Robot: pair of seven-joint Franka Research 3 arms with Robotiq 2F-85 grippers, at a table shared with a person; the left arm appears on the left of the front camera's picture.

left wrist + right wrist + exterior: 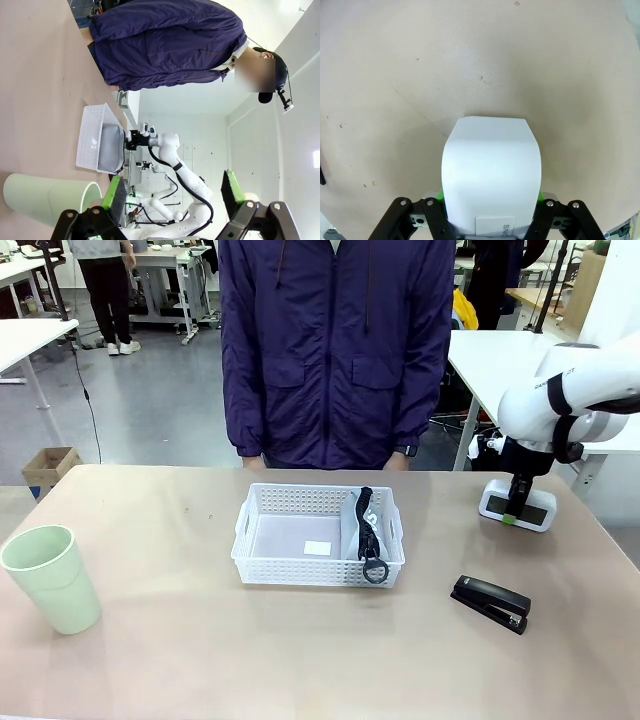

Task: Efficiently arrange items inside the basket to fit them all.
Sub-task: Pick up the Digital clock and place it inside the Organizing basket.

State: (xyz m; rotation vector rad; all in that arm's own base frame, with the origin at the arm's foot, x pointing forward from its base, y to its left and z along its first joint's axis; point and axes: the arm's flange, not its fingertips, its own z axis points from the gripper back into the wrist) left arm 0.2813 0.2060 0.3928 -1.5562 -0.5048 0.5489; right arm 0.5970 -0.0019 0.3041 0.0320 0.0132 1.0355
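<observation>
Your right gripper [490,197] is clenching the white box [491,155] at the table's far right. Your left gripper [172,192] is hanging open, empty, near the pale green cup [45,197].

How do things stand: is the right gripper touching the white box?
Touching. The right wrist view shows the white box between the right gripper's green pads, both pressed against its sides with no gap.

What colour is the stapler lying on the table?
Black. The stapler shows best in the front view.
</observation>
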